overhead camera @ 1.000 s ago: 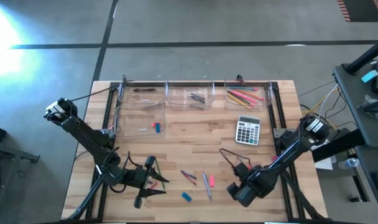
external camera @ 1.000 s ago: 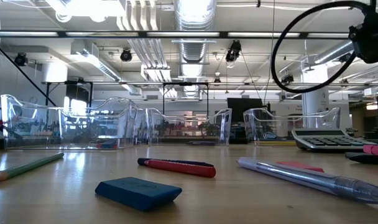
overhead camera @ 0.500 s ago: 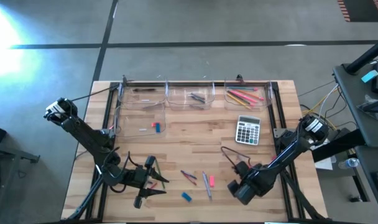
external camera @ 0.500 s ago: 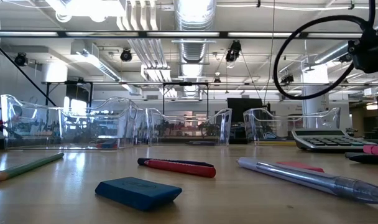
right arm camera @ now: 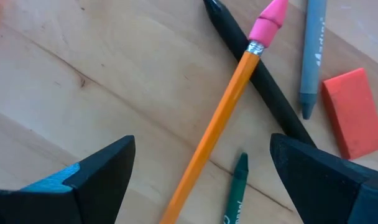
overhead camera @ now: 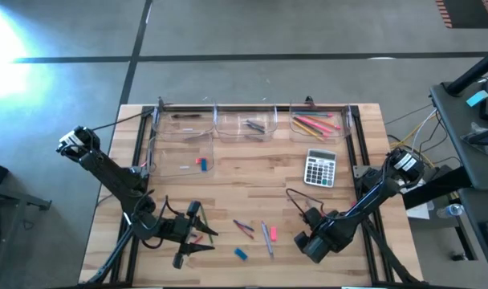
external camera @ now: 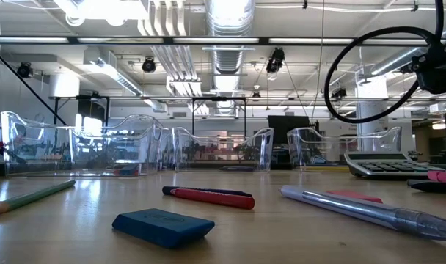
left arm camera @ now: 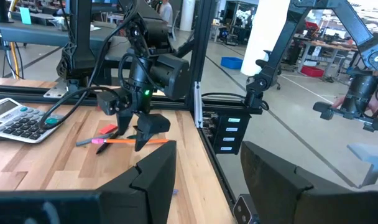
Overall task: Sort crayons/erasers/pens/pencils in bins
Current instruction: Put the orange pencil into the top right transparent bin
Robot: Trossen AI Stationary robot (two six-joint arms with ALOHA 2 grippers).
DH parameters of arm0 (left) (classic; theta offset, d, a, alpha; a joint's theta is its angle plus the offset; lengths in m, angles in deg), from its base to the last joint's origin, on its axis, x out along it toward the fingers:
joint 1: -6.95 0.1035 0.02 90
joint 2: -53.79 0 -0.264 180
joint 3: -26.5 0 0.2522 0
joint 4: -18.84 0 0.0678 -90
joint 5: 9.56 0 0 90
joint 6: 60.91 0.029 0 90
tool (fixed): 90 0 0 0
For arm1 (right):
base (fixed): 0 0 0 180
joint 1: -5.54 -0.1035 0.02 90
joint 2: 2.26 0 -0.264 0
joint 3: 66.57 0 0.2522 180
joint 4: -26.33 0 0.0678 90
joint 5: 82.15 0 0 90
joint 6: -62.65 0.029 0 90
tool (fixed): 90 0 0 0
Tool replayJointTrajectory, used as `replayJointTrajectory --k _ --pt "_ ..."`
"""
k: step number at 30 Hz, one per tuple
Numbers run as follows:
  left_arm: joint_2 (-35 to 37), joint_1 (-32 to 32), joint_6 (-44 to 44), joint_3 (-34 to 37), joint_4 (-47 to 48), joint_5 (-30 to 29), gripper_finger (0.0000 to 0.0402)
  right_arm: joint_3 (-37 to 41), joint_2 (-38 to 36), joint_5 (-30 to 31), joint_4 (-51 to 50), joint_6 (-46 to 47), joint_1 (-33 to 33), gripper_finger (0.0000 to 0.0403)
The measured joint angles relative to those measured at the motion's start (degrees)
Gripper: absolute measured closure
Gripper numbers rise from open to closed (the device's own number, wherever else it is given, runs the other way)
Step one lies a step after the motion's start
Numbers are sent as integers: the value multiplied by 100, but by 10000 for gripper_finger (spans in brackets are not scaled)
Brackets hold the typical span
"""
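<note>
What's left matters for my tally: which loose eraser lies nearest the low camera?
The blue eraser, closest in the low view; the pink eraser lies farther back.

Robotics lab: exposed ceiling ducts [external camera: 227,29], other robot arms [left arm camera: 357,87].

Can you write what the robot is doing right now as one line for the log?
right gripper: open, over orange pencil, not gripping | left gripper: open, empty, waiting front-left

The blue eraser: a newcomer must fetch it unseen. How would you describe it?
On the wooden table, look away from the row of clear bins to the loose scatter by the opposite edge. The blue eraser lies nearest that edge: a short chunky blue block among thin sticks and a pink eraser.
</note>
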Motion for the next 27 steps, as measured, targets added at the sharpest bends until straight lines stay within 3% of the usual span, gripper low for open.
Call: replayJointTrajectory --k 4,17,27 --pt "0 1 0 0 0 -1 235 0 0 0 25 0 0 56" --pt "0 2 -2 0 -2 -2 235 0 0 2 72 0 0 175" --pt "0 0 -9 0 -4 -2 235 66 -2 2 120 208 0 202"
